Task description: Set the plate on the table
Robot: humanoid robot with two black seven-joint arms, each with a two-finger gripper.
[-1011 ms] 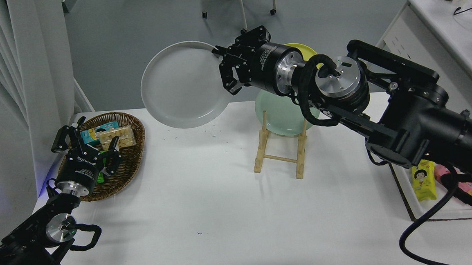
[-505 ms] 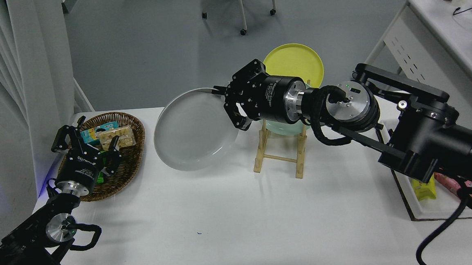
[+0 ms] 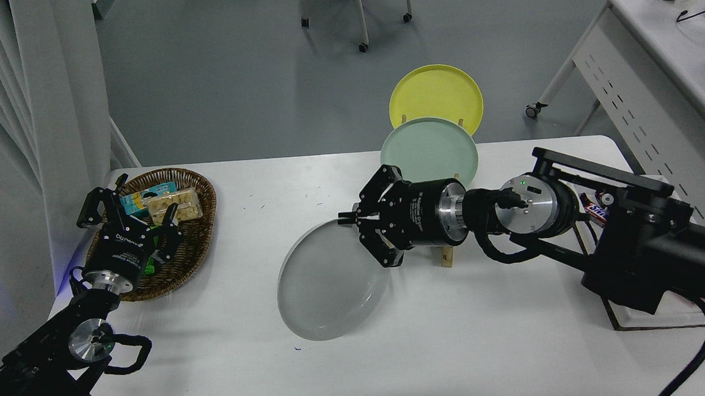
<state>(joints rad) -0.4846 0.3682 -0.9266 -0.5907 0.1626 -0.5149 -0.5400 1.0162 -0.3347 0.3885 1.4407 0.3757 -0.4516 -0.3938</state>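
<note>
The light grey plate (image 3: 330,282) is held by its right rim in my right gripper (image 3: 364,231), which is shut on it. The plate is tilted, low over the middle of the white table (image 3: 399,354), its lower left edge still clear of the surface. My right arm reaches in from the right edge. My left gripper (image 3: 127,215) is parked at the lower left over the basket, fingers spread and empty.
A wicker basket (image 3: 198,223) with snack packs sits at the left. A wooden rack (image 3: 448,254), mostly hidden behind my gripper, holds a mint green plate (image 3: 429,150) and a yellow plate (image 3: 435,92). A tray (image 3: 617,322) lies at the right edge.
My right gripper has carried the grey plate down and toward the camera, from high above the far edge to just over the table's middle. The left arm has not moved.
</note>
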